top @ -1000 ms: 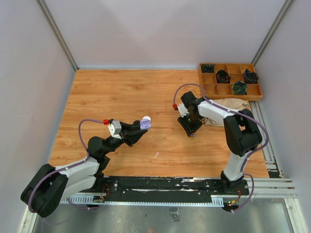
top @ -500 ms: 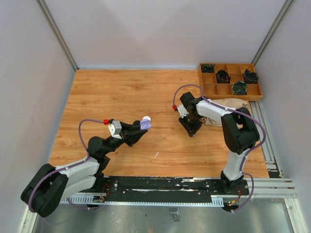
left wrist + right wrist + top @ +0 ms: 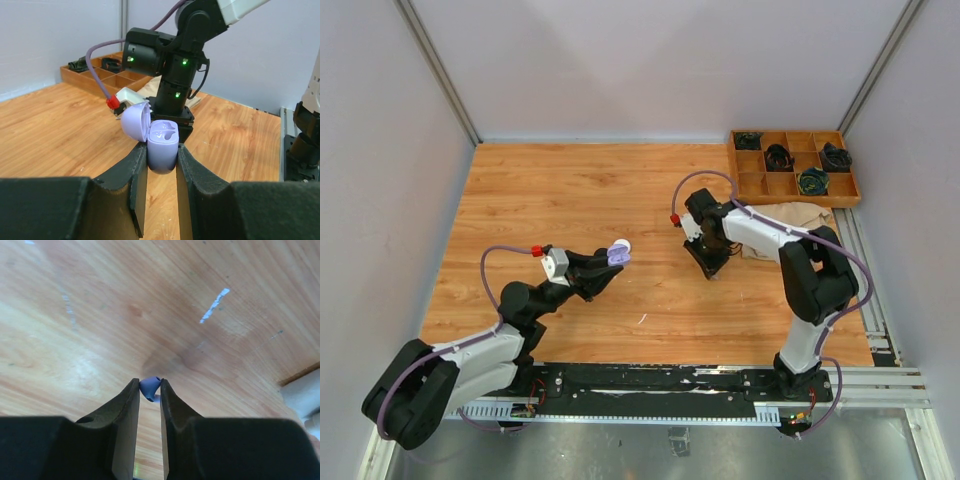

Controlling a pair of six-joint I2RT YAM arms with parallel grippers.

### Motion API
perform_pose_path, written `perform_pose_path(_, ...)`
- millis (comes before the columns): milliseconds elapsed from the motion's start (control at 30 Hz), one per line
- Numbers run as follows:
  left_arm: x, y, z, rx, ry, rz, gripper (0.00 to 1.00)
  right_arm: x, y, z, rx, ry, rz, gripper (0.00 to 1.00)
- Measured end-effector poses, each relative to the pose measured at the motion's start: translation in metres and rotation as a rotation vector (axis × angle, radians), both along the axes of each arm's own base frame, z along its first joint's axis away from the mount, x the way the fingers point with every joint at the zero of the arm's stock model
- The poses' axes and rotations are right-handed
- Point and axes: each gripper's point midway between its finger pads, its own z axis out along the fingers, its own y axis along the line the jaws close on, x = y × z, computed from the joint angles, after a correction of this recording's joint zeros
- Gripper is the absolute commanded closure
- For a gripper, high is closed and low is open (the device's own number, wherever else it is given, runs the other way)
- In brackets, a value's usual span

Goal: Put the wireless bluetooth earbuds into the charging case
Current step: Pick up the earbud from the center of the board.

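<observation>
Jaws on the left arm are clamped on a rounded lilac plastic charging case [image 3: 162,150], held above the wooden surface [image 3: 570,190] with its lid swung open and two moulded recesses showing inside. Further right, the right arm's jaws point down at the surface, pinched together on a tiny lilac earbud [image 3: 149,388] gripped at their very tips. Beyond those jaws, at the far right, lies a wooden compartment tray [image 3: 733,160].
</observation>
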Motion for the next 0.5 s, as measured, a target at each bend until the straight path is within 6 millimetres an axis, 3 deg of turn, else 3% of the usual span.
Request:
perform_pose_path(100, 0.002, 0.002, 0.003, -0.011, -0.006, 0.018, 1.00, 0.001, 0.013, 0.016, 0.039, -0.056, 0.007, 0.82)
perform_pose_path(500, 0.003, 0.014, 0.000, -0.020, -0.021, 0.084, 1.00, 0.002, 0.070, 0.116, 0.309, -0.346, -0.018, 0.80)
